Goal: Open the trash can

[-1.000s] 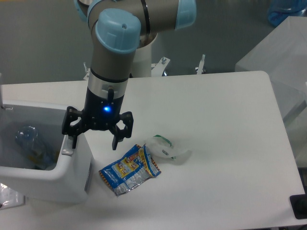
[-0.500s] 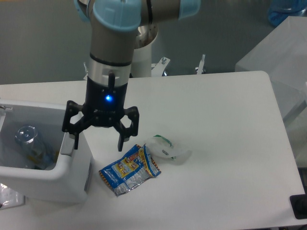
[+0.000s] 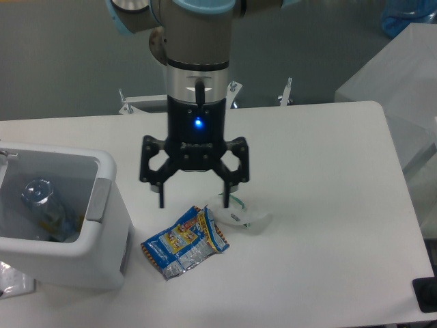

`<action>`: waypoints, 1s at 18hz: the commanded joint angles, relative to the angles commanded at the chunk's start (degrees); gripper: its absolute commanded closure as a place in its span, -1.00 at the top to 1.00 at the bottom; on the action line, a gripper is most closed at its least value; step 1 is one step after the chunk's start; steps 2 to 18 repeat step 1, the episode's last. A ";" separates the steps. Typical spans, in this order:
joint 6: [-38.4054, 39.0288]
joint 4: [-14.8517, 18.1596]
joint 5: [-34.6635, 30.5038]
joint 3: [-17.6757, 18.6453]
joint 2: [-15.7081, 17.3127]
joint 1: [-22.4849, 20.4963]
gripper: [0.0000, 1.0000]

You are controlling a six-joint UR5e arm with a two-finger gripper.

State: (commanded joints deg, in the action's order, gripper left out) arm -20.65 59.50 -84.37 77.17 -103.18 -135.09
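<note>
The trash can (image 3: 102,239) is a large white boxy bin at the table's left front, with its top open and its inside showing. A grey push tab (image 3: 99,199) sits on its right rim. Inside lie a clear plastic bottle (image 3: 35,193) and other scraps. My gripper (image 3: 193,201) hangs open above the table, to the right of the bin and apart from it, with nothing between its fingers. It hovers high over a blue crumpled snack wrapper (image 3: 184,242).
A clear plastic scrap with green print (image 3: 242,215) lies right of the wrapper. The arm's base stands at the table's back edge. A pale box (image 3: 396,75) stands at the far right, beyond the table.
My gripper has moved right, away from the bin's rim and push tab, and now hangs over the wrapper. It stays open. The tab is now uncovered.
</note>
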 joint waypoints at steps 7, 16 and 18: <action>0.00 0.00 -0.27 0.09 -0.09 0.00 1.00; 0.00 0.00 -0.27 0.09 -0.09 0.00 1.00; 0.00 0.00 -0.27 0.09 -0.09 0.00 1.00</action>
